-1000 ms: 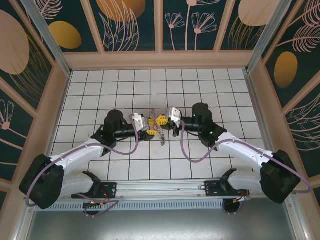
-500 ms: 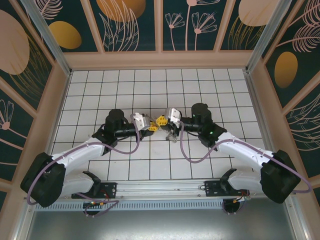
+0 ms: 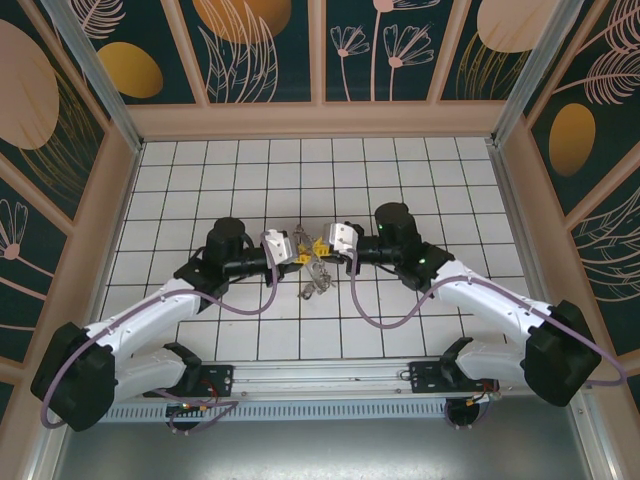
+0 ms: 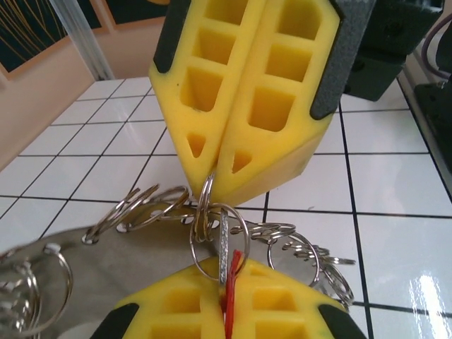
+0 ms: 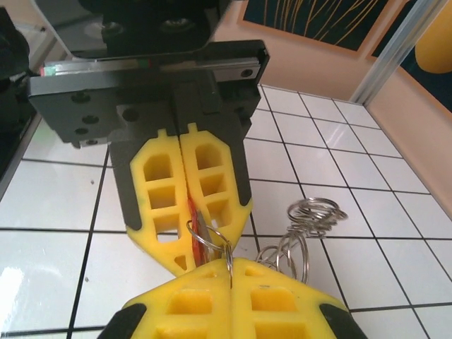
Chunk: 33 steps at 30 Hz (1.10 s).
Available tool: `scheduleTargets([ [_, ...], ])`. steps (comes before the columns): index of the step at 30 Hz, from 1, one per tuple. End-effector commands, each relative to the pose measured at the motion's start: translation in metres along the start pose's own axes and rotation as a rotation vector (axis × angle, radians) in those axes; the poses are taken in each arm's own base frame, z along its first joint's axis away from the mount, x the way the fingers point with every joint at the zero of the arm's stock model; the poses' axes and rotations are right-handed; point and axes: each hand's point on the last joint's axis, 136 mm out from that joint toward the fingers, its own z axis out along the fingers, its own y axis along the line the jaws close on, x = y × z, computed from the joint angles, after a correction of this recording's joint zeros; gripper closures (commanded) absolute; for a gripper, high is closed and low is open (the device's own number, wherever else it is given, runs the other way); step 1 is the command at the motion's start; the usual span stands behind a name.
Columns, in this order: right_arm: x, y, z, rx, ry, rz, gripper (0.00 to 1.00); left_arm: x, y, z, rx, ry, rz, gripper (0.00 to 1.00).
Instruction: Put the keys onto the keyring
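- Grip check, left side: the left gripper point(image 3: 300, 251) is clenched on the small silvery key with the bright red plastic tag point(image 4: 230, 311). A sliver of red shows squeezed between its yellow fingers point(image 4: 176, 311), held up above the white tiled table point(image 3: 420, 180).
- That key looks light and stiff, but thin and slick, so it could swivel in the hold. I'd say the flat of the tag is the right place to take it, leaving its little ring free.
- Centre now: the thin silvery metal keyring point(image 3: 314, 281), fringed with split rings, hangs just below the two sets of fingertips. Whether its lowest rings touch the tiles, I can't tell.
- As a whole it's loose, jangly and floppy. Each wire loop looks hard and springy, and likely needs prising open to admit a key. With the bundle hanging off one pinched loop, it may well swing or twist.
- Right side: the right gripper point(image 3: 322, 243) is shut tight on one thin wire loop of that keyring, tip to tip with the left and very nearly touching it.
- The best hold there, I'd judge, is close to the loop's split, with the wire flat between the fingers.
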Motion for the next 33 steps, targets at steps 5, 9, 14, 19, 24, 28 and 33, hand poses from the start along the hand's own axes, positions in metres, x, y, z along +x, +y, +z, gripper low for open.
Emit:
scheduleTargets([
  [5,0.0,-0.007,-0.003,-0.007,0.115,-0.095,1.0,-0.004,0.01,-0.011,-0.046,0.12,0.104,1.0],
  [9,0.011,-0.008,0.002,0.005,0.178,-0.075,1.0,-0.013,0.019,-0.016,-0.073,0.154,0.16,1.0],
  [14,0.024,-0.019,0.006,0.079,0.247,-0.047,1.0,-0.015,0.035,-0.023,-0.105,0.267,0.236,1.0],
  [19,0.028,-0.03,0.007,0.147,0.261,0.001,1.0,-0.006,0.052,-0.031,-0.144,0.407,0.321,1.0],
  [24,0.028,-0.033,0.011,0.171,0.234,0.09,1.0,-0.025,0.081,-0.039,-0.246,0.455,0.472,1.0],
  [28,0.024,-0.03,0.014,0.158,0.172,0.158,0.9,-0.049,0.097,-0.04,-0.307,0.421,0.583,1.0],
  [33,0.011,-0.032,-0.002,0.135,0.048,0.219,0.69,-0.059,0.099,-0.037,-0.29,0.403,0.73,1.0],
])
